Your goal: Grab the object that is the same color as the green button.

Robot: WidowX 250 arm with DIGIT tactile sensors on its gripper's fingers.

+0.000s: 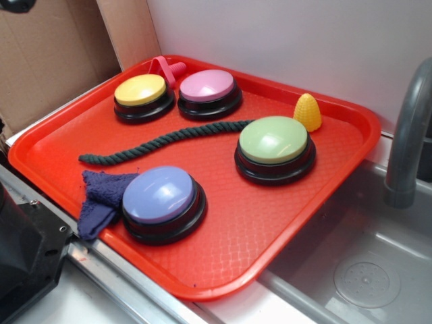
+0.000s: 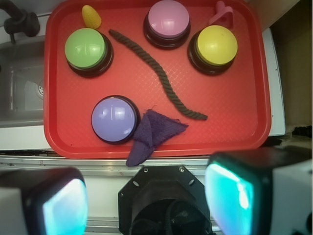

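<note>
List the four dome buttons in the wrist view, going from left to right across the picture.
Green button → lavender-blue button → pink button → yellow button.

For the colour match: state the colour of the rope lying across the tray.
Dark green rope, a deeper shade than the pale green button; clearest in the exterior view.
</note>
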